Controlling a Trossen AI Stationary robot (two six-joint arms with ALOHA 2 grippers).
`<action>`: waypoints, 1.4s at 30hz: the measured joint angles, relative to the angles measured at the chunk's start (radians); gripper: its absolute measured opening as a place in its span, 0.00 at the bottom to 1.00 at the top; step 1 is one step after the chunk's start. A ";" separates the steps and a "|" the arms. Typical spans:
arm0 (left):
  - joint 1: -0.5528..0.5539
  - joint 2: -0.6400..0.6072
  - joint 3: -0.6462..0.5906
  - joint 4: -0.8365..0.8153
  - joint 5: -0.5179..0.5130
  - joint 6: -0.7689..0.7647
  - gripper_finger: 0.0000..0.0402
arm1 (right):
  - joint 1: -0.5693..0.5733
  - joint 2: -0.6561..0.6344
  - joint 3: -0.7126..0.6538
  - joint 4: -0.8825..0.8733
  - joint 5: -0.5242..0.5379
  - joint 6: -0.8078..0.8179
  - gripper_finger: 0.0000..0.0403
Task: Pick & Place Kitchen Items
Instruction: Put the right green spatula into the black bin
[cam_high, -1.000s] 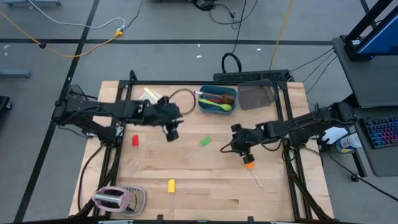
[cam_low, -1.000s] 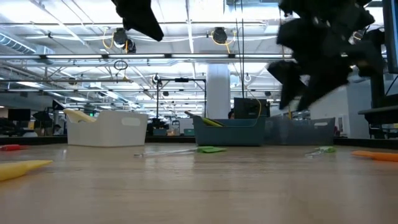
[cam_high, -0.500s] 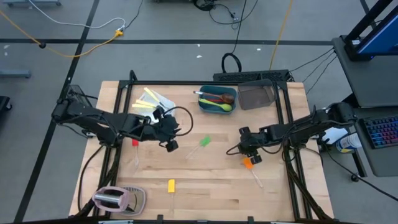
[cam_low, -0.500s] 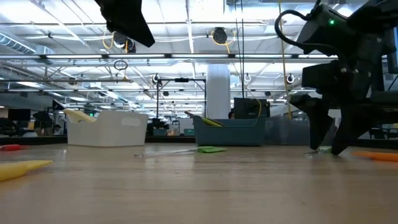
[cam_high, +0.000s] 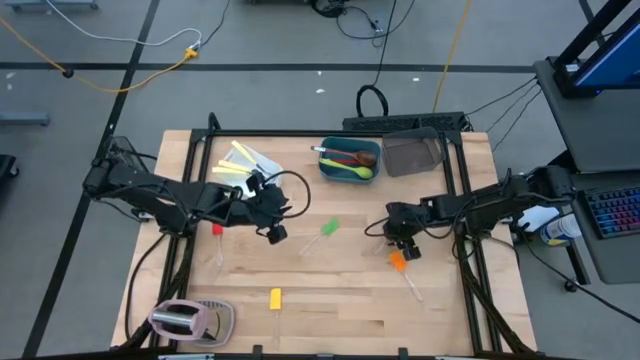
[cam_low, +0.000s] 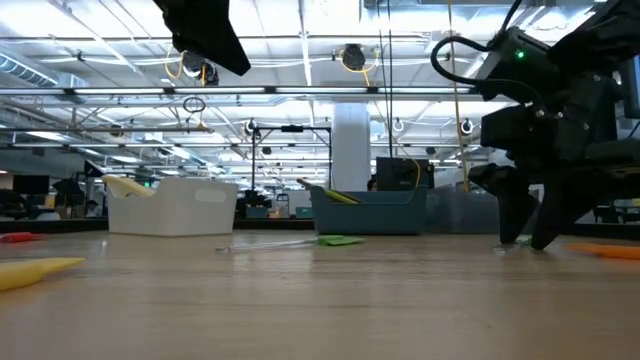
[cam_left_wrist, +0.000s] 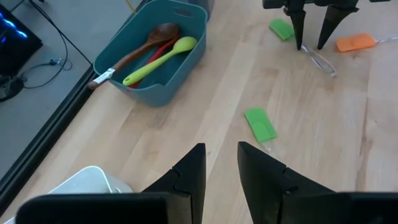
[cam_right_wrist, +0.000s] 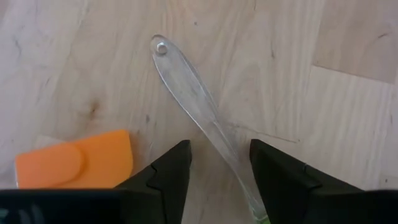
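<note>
Now I am lining up on the clear-handled spatula (cam_right_wrist: 186, 93), right side.
My left claw (cam_high: 276, 233) hangs empty and slightly parted above the desk (cam_high: 340, 300); my right claw (cam_right_wrist: 217, 152) stands spread astride that spatula, beside the orange spatula (cam_right_wrist: 74, 165), ready to pinch.

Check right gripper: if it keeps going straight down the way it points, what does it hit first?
Most likely the clear handle lying between the open jaws of the right gripper, then the table; the orange spatula sits just beside.
</note>
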 joint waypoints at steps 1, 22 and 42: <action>0.000 0.000 0.000 0.000 0.000 0.001 0.24 | -0.002 0.000 0.000 -0.001 0.000 -0.010 0.38; 0.071 0.000 0.000 0.000 0.000 0.058 0.24 | -0.029 -0.023 -0.003 0.200 0.084 0.019 0.00; 0.095 0.000 0.000 -0.002 0.000 0.064 0.24 | -0.039 -0.207 -0.004 -0.033 0.084 0.213 0.35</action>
